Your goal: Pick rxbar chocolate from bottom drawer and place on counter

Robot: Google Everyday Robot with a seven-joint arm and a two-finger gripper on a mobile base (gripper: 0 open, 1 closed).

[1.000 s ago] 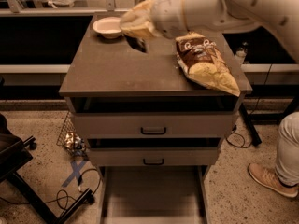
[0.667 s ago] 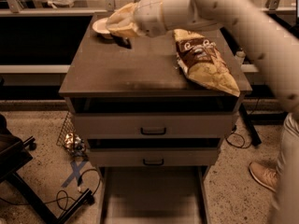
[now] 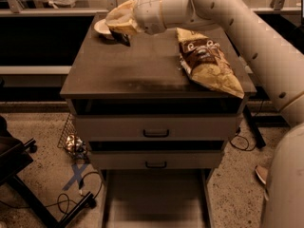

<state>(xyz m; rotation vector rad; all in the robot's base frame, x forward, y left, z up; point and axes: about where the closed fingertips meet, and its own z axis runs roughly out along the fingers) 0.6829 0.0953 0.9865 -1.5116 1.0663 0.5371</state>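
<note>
My gripper [image 3: 119,26] hangs over the back left corner of the counter [image 3: 137,68]. It is opening around the rxbar chocolate [image 3: 123,38], a small dark bar that sticks out below the fingers, just above the counter top. The bottom drawer [image 3: 156,198] is pulled out at the lower middle and its flat floor shows nothing on it. My pale arm reaches in from the right across the back of the counter.
A brown-and-yellow chip bag [image 3: 209,61] lies on the right side of the counter. A small white bowl [image 3: 101,27] sits at the back left corner, right beside the gripper. Two upper drawers [image 3: 156,127] are shut. Cables and a chair base [image 3: 28,175] lie on the floor at left.
The gripper has moved left and toward the back of the counter with the dark bar in it, ending next to the white bowl.
</note>
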